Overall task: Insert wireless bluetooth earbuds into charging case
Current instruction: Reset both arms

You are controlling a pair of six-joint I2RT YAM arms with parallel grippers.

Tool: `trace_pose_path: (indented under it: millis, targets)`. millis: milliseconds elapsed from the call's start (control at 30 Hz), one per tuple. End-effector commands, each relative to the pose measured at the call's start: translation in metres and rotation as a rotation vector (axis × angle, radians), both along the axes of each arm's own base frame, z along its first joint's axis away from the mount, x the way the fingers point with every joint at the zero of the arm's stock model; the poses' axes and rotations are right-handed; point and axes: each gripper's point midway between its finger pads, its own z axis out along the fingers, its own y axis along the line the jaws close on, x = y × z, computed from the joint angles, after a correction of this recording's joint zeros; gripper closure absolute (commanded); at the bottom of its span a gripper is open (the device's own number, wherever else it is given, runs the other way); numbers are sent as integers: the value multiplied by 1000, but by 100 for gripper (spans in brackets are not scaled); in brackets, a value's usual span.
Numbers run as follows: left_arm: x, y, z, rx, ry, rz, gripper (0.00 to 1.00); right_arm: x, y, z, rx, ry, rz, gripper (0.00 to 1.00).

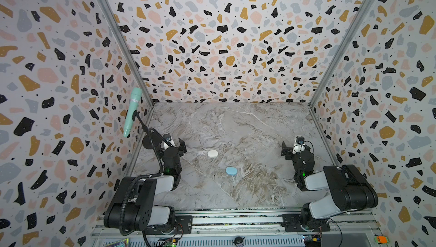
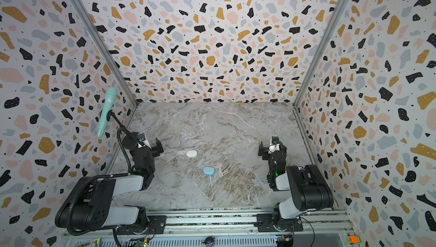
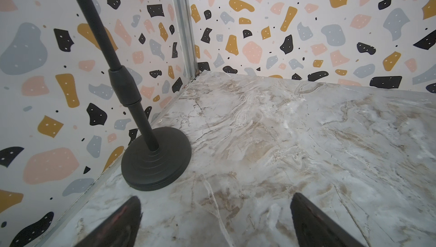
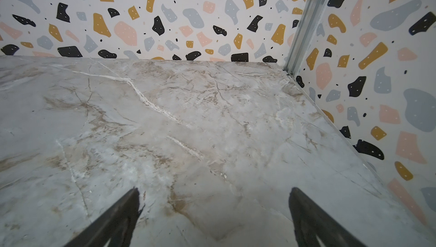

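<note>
**A:** Both arms sit out at the sides. The left gripper (image 3: 215, 212) has its jaws spread wide with nothing between them, low over the marble table (image 3: 283, 139), near the mic stand base (image 3: 155, 165).

**B:** The right gripper (image 4: 213, 212) is the same, wide and empty. The white case (image 1: 212, 153) and blue case (image 1: 231, 171) lie mid-table between the arms, near each other but apart.

**A:** And the earbuds?

**B:** Can't make them out in any view

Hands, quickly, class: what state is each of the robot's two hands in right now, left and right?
Left hand: open, holding nothing.
Right hand: open, holding nothing.
</note>
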Motion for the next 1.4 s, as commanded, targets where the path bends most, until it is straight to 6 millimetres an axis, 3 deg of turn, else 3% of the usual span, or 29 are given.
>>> trace_pose_path:
  millis: [0, 200, 300, 333, 400, 1133, 1233, 1367]
  targets:
    - [3, 0, 9, 13, -35, -9, 0, 3, -2, 17, 0, -57, -12, 1]
    - [0, 0, 7, 21, -40, 1, 0, 3, -1, 18, 1, -60, -11, 1]
    - [-38, 20, 12, -9, -186, 139, 0, 3, 0, 17, 1, -59, -10, 1]
    - [-33, 16, 19, 11, -203, 135, 0, 3, -1, 17, 1, -59, -11, 1]
    - [-28, 11, 12, 20, -129, 132, 0, 3, -1, 17, 1, -58, -10, 1]
    - [-27, 13, 11, 5, -132, 111, 0, 3, -1, 18, 1, -60, -10, 1]
    - [-16, 0, 8, 26, -104, 9, 0, 3, -1, 17, 1, -59, -10, 1]
    - [-18, -1, 10, 12, -115, -5, 0, 3, -1, 18, 0, -59, -12, 1]
